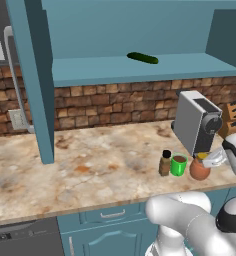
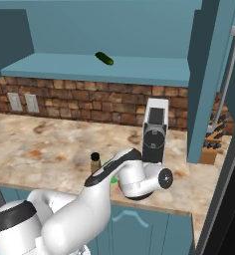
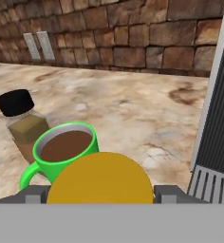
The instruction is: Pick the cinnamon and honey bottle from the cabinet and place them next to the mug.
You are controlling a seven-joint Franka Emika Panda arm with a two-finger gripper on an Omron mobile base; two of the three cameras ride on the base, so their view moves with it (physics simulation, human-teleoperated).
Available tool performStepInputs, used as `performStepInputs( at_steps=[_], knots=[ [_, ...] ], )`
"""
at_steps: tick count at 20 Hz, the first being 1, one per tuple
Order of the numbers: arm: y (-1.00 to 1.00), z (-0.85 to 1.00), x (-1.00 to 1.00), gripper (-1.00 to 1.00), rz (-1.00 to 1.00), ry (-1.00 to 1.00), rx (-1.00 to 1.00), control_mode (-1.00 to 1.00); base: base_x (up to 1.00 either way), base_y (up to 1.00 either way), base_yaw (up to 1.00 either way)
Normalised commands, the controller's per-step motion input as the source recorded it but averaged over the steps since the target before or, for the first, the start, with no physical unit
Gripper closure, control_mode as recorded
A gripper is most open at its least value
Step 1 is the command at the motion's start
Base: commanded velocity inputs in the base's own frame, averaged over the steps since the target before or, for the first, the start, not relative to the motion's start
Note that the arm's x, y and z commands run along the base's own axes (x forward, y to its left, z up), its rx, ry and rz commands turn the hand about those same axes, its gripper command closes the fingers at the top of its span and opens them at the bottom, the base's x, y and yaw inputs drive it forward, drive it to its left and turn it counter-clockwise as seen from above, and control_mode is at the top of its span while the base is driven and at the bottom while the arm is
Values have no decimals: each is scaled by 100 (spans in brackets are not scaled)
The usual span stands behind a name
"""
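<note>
Marble counter (image 1: 90, 170): fingers (image 3: 168, 193) pinching unlabeled honey bottle (image 1: 199, 169) beside mug (image 1: 178, 164).

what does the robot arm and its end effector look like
The arm is glossy white, built of rounded tubular segments with dark grey to black bands at the joints. The end effector is a pale grey-white block. In the hand view its fingertips are small, dark grey and square. No cables or markings show.

desk (image 1: 90, 170): marbled tan top; cinnamon (image 1: 164, 163), mug (image 1: 178, 165) and honey bottle (image 1: 199, 169) in a close row, coffee machine (image 1: 196, 121) behind, knife block (image 1: 234, 117) at the far end
shelf (image 1: 140, 69): cucumber (image 1: 143, 58)
</note>
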Motion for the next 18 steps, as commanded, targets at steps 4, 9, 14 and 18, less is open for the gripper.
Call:
performStepInputs(
  at_steps=[4,9,14,18],
  knots=[
    [0,0,0,-100,0,0,0,-100,0,0,0],
    [0,5,-2,-100,0,-1,0,-100,0,0,0],
    [0,26,0,-100,0,-1,0,-100,0,0,0],
    [3,43,-4,-100,0,0,0,-100,0,0,0]
  ],
)
